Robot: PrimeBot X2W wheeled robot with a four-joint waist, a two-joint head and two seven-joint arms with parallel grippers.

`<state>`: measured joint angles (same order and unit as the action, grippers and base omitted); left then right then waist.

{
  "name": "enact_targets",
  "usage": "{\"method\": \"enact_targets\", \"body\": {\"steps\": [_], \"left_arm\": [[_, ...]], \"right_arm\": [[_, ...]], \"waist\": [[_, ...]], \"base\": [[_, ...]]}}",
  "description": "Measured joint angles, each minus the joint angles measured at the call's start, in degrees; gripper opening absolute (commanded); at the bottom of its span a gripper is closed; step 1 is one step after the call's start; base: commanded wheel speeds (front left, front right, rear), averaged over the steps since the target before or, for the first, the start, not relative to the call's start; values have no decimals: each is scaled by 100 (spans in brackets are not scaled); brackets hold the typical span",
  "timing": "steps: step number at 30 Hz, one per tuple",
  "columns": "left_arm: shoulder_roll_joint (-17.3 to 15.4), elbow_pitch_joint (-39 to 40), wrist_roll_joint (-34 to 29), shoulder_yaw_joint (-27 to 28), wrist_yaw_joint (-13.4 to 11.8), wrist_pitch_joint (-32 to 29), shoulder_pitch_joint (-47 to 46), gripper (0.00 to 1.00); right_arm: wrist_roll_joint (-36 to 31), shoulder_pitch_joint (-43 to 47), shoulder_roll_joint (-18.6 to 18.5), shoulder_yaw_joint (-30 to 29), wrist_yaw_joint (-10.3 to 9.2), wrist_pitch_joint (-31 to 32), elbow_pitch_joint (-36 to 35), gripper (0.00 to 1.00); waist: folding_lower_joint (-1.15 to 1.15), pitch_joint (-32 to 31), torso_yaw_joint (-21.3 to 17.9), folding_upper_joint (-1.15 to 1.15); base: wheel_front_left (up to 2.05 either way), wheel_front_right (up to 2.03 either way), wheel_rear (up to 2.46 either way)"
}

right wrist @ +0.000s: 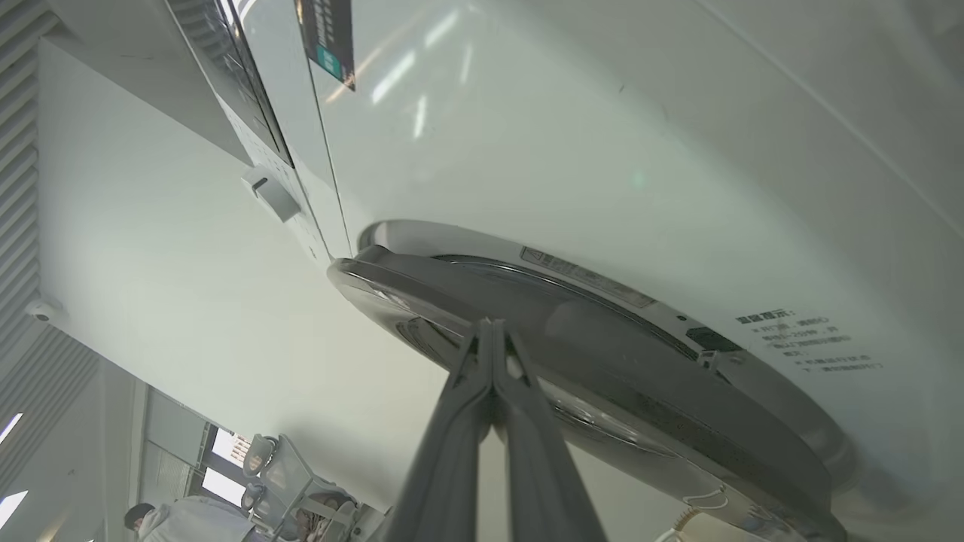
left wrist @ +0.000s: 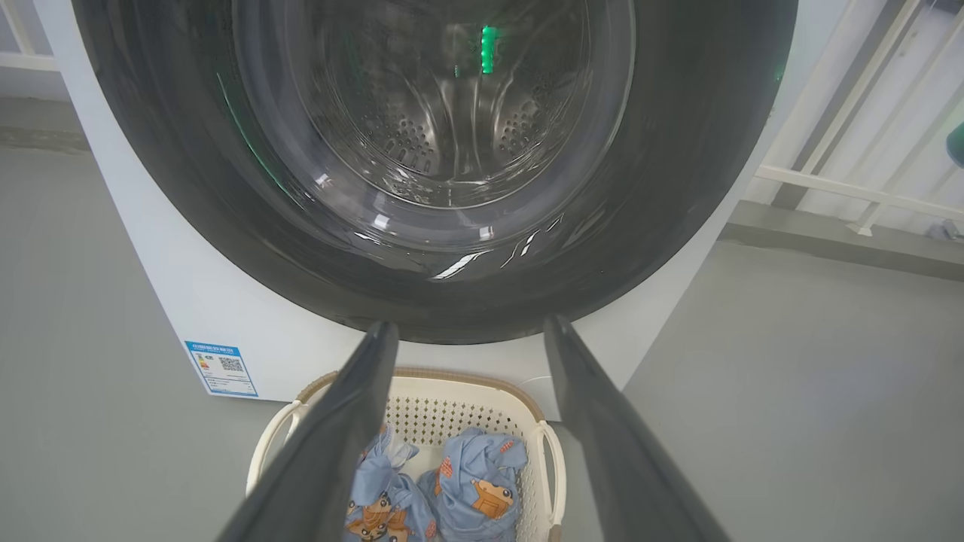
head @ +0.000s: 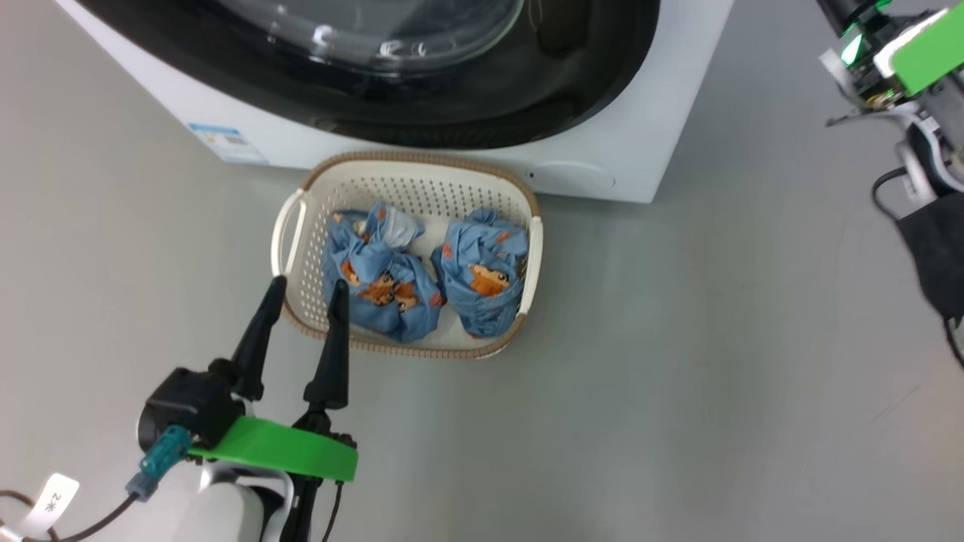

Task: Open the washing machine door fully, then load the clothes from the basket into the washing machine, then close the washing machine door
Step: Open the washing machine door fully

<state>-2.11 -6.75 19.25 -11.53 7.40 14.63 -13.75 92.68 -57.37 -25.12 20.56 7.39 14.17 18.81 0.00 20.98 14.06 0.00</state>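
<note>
The washing machine (head: 625,113) stands white and boxy at the top of the head view. Its door (head: 595,75), black-rimmed with a glass bowl, stands ajar; the steel drum shows through the glass (left wrist: 452,120). On the floor before it sits the cream basket (head: 422,159), holding the clothes: one blue bundle at the left (head: 380,286), another at the right (head: 482,275). My left gripper (head: 309,283) is open, its tips over the basket's near-left corner. My right gripper (right wrist: 491,324) is shut on nothing, its tips at the edge of the door rim (right wrist: 602,361).
A blue label sticker (head: 226,143) and a round white cap (head: 580,179) mark the machine's base. Grey floor spreads around the basket. My right arm's wrist (head: 904,53) and dark cables (head: 934,248) are at the far right. A white railing (left wrist: 866,188) stands beside the machine. A person (right wrist: 173,523) is far off.
</note>
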Motion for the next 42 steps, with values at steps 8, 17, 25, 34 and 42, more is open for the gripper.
{"method": "enact_targets", "body": {"steps": [8,17,25,34,42], "left_arm": [[12,51,74,-130,0,0,-197,100],[31,175,210,-277,0,0,-457,100],[34,234,311,-338,0,0,-548,100],[37,253,388,-448,-1,0,-661,100],[40,271,430,-486,-8,0,-661,100]], "right_arm": [[174,-337,-78,-81,0,806,415,0],[107,-966,-176,-70,0,1444,921,0],[-44,-1315,-143,0,0,1717,1111,0],[-188,-1461,-133,71,0,1751,1183,0],[-327,-1547,-114,108,0,1750,1173,0]], "waist": [[0,290,113,0],[0,665,265,0],[0,941,417,0],[0,1032,548,0],[0,1060,605,0]], "base": [[0,0,0],[0,0,0],[0,0,0],[0,0,0],[0,0,0]]}}
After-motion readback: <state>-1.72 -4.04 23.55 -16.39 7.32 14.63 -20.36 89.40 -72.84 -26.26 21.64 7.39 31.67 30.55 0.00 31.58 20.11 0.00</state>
